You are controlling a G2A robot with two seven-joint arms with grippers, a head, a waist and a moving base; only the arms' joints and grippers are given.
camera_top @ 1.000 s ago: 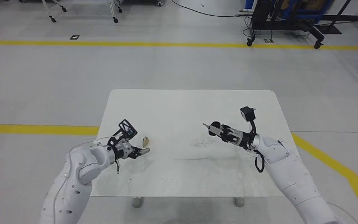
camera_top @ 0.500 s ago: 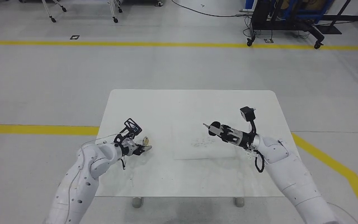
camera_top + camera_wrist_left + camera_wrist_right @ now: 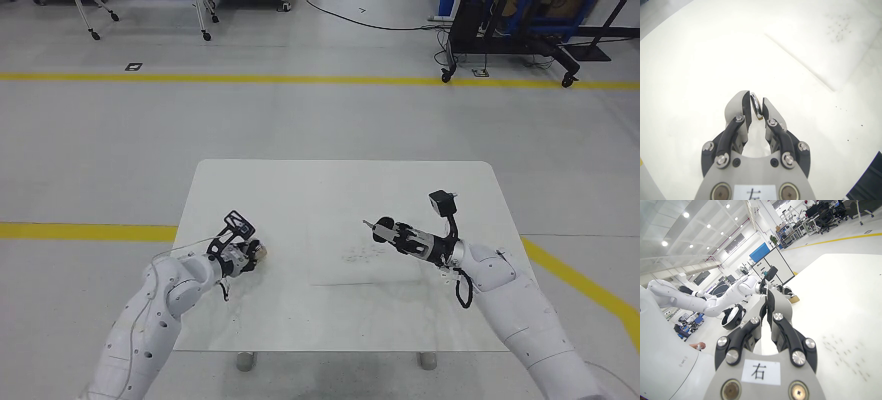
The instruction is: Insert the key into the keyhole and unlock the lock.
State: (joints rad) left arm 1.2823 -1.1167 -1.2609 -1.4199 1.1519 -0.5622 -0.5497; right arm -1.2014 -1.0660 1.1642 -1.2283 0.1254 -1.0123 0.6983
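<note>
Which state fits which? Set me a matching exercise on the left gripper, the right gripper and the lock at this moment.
Things:
1. left gripper
2. right gripper
3. lock

States:
A. brass body, resting on the table
B. shut, out over the table
C. closing, straddling the lock

Pairs: 1-C, 2-B, 3-A.

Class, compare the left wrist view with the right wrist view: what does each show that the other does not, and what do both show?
Only the left wrist view: the silver shackle close up, standing between the pads of the left hand.
Only the right wrist view: the right hand, shut, held above the table, the left arm across from it, and the hall behind.
Both: the brass lock on the white table, the left hand at it, and faint grey marks on the tabletop.
</note>
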